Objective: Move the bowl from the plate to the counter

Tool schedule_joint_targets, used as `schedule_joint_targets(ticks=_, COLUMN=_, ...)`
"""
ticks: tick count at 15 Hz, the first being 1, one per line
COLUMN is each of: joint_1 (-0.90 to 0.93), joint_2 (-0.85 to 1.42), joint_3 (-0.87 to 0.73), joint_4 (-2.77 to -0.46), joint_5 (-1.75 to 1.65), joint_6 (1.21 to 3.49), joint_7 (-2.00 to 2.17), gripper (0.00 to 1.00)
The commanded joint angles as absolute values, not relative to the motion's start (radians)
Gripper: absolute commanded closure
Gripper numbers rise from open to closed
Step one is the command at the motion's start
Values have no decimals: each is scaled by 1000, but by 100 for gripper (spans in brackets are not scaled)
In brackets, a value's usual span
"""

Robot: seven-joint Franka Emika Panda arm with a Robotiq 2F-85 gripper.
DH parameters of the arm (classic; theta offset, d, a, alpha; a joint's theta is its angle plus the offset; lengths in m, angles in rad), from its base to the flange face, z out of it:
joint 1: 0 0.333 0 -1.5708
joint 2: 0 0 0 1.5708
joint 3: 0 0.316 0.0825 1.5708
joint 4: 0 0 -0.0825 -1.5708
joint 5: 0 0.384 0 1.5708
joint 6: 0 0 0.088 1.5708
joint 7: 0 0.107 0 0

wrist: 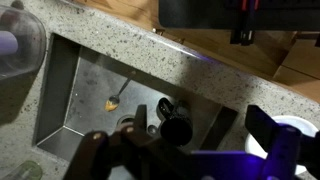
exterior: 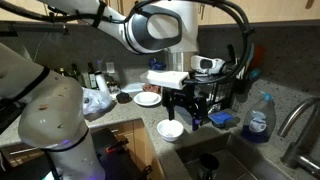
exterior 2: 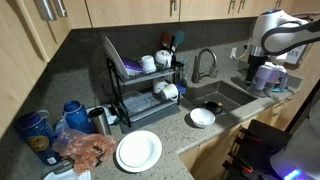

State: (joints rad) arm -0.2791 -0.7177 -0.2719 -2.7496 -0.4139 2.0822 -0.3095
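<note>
The small white bowl [exterior 2: 202, 117] [exterior 2: 192, 122] sits on the counter [exterior 2: 175, 138], at the front edge beside the sink. In an exterior view the bowl [exterior: 170, 128] lies just below and in front of my gripper [exterior: 186, 106]. The gripper hangs over the sink, apart from the bowl, open and empty. In the wrist view my gripper [wrist: 178, 135] has its fingers spread wide over the sink, and the bowl's white edge [wrist: 303, 132] shows at the right border.
The sink [exterior 2: 228, 96] holds a dark cup [wrist: 176, 128] and a spoon [wrist: 116, 97]. A faucet [exterior 2: 203, 62] and a loaded dish rack [exterior 2: 145, 85] stand behind it. A large plate [exterior 2: 138, 150] lies on the counter. A blue soap bottle [exterior: 260, 118] stands beside the sink.
</note>
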Motion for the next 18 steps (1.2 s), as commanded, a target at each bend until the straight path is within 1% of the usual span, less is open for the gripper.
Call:
schedule_joint_targets(ticks=1, joint_1=-278, joint_2=-718, joint_3=-272, joint_4=-2748, joint_5=-413, joint_6=2079, joint_7=-309, gripper=0)
schedule_joint_targets(ticks=9, joint_1=-195, joint_2=-732, joint_3=-206, joint_4=-2750, joint_5=-403, joint_6=2071, joint_7=-314, gripper=0)
schedule_joint_targets(ticks=14, joint_1=-94, joint_2=-723, joint_3=-139, joint_4=-2743, joint_5=-377, joint_6=2074, joint_7=-313, gripper=0)
schedule_joint_targets(ticks=18, joint_1=8, joint_2=-694, joint_3=-90, joint_4=-2721, joint_5=-288, joint_6=2075, joint_7=-300, gripper=0)
